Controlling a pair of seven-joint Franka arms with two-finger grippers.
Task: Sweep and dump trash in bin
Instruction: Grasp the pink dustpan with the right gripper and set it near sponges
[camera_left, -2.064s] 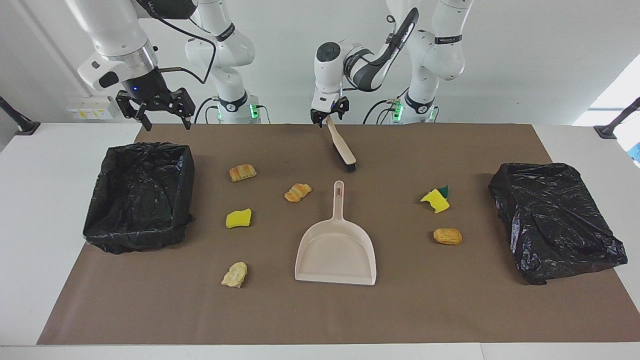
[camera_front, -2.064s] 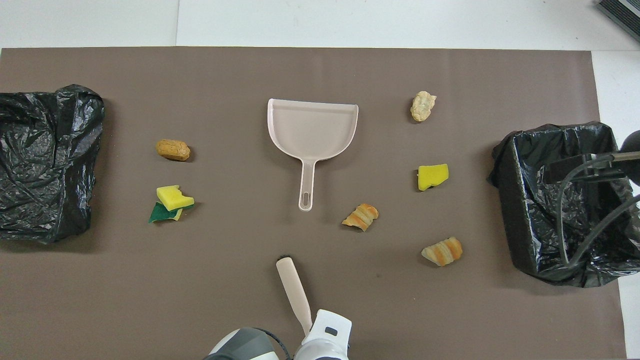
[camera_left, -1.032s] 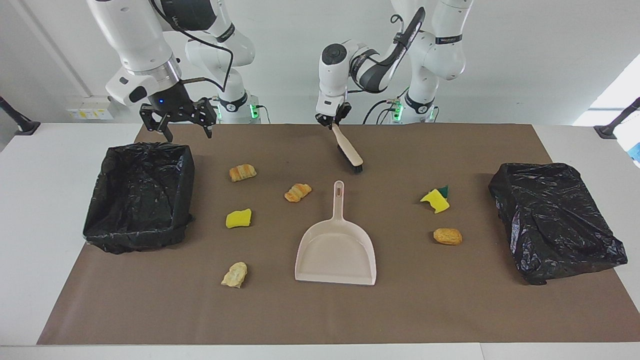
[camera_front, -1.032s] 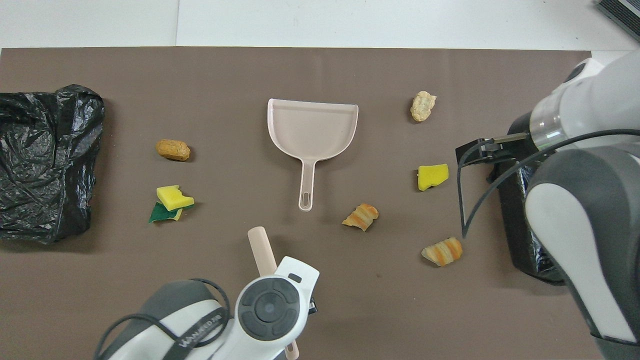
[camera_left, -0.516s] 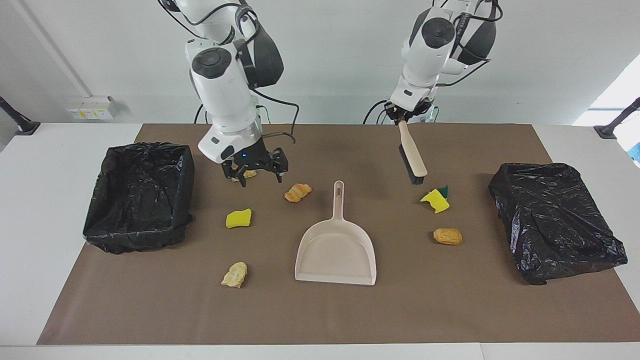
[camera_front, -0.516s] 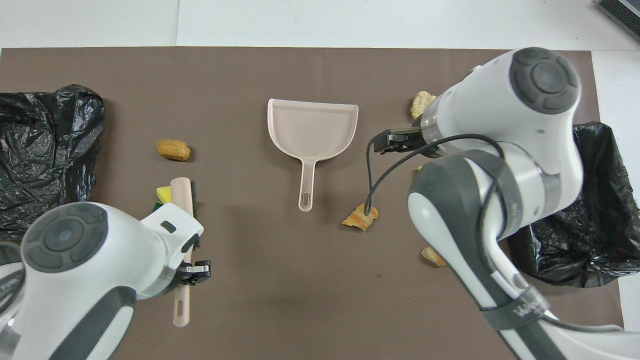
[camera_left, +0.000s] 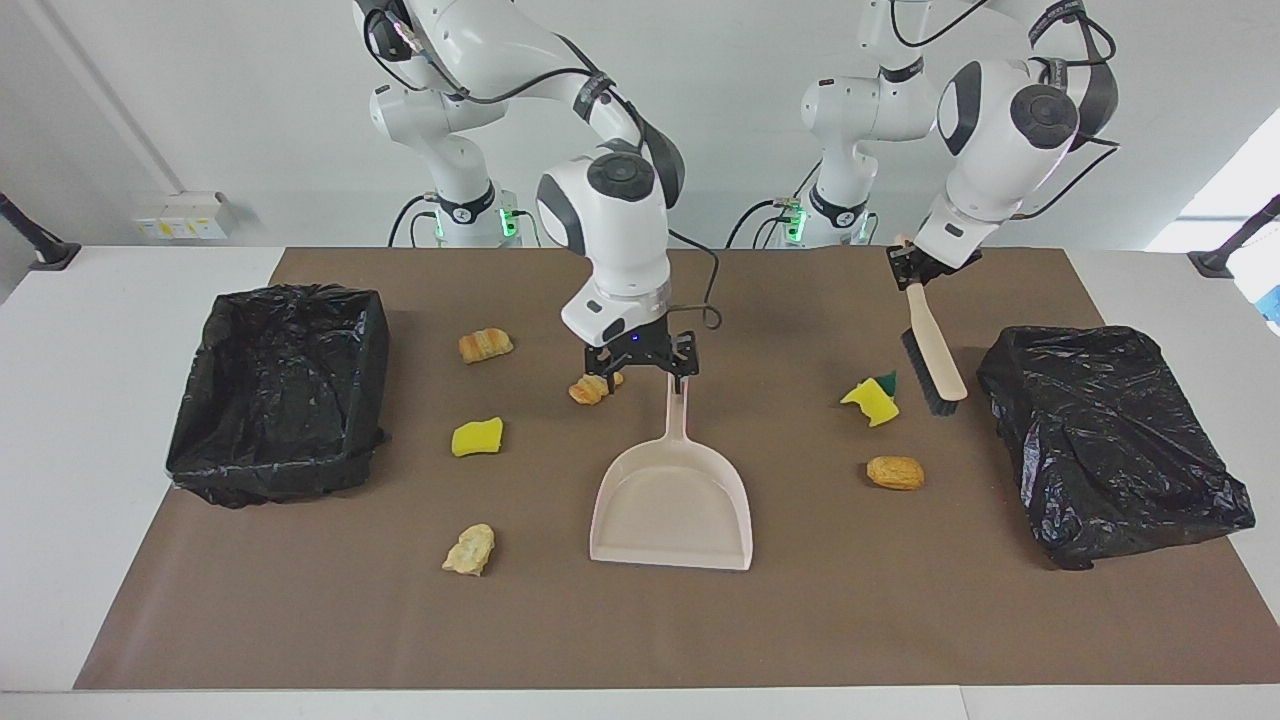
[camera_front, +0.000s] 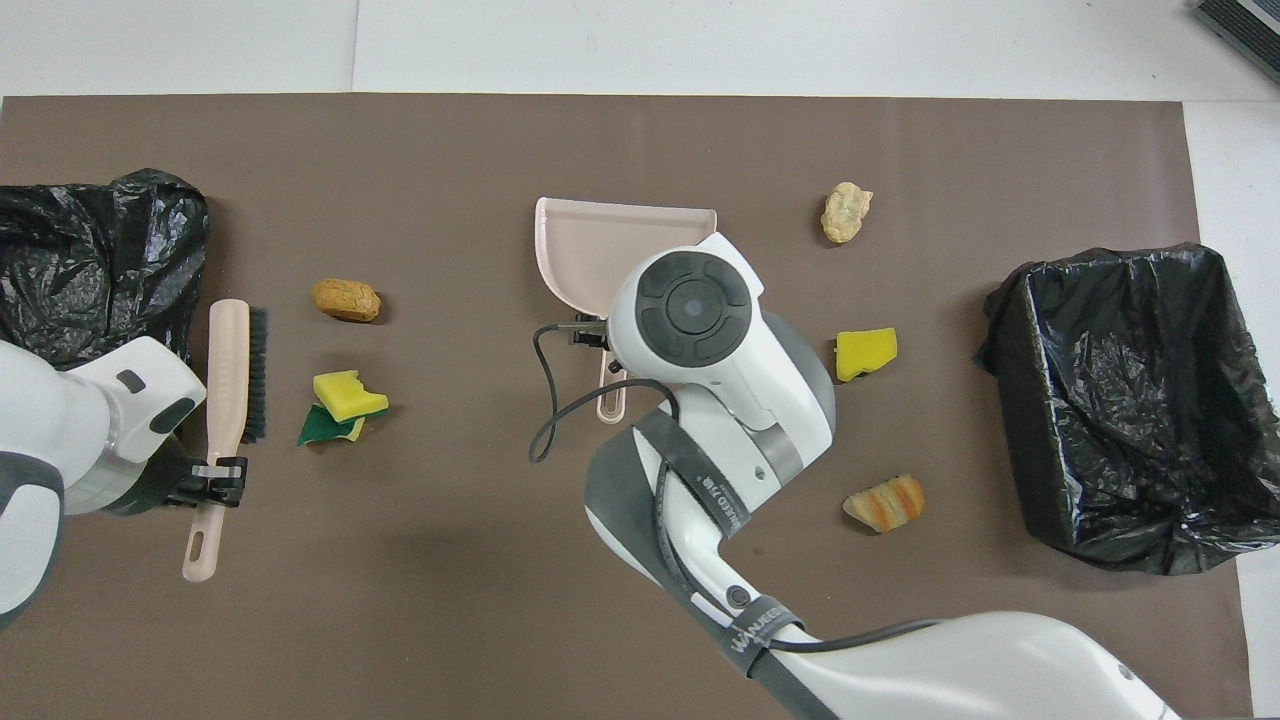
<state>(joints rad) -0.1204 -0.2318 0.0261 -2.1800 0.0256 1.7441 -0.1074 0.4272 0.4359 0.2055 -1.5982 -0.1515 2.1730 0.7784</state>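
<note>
Since the earlier frames both arms have swung out over the desk (camera_left: 900, 620). The right gripper (camera_left: 641, 368), once near the open bin (camera_left: 280, 390), now hovers over where the dustpan (camera_left: 672, 500) handle meets the pan, fingers spread wide and holding nothing. The left gripper (camera_left: 915, 272), clamped on the brush (camera_left: 935, 355) handle, has carried the brush toward the left arm's end of the desk, where it hangs between the green-backed sponge piece (camera_left: 872, 398) and the crumpled black bag (camera_left: 1110, 440).

By the look of it the task has barely begun: nothing has been swept, the dustpan is empty, and all six scraps lie loose. Four sit between the dustpan and the open bin: a croissant piece (camera_left: 485, 345) nearest the robots, another (camera_left: 592, 388) just beside the right gripper, a yellow sponge piece (camera_left: 477, 437), and a pale bread piece (camera_left: 469, 549) farthest out. The green-backed sponge and a brown bread piece (camera_left: 895, 472) lie toward the left arm's end. Gripping the dustpan, sweeping and dumping all remain.

The dustpan's long axis runs straight away from the robots, handle toward them, mouth facing away. The brush slants, handle up in the gripper, bristle head low, bristles facing the sponge.
</note>
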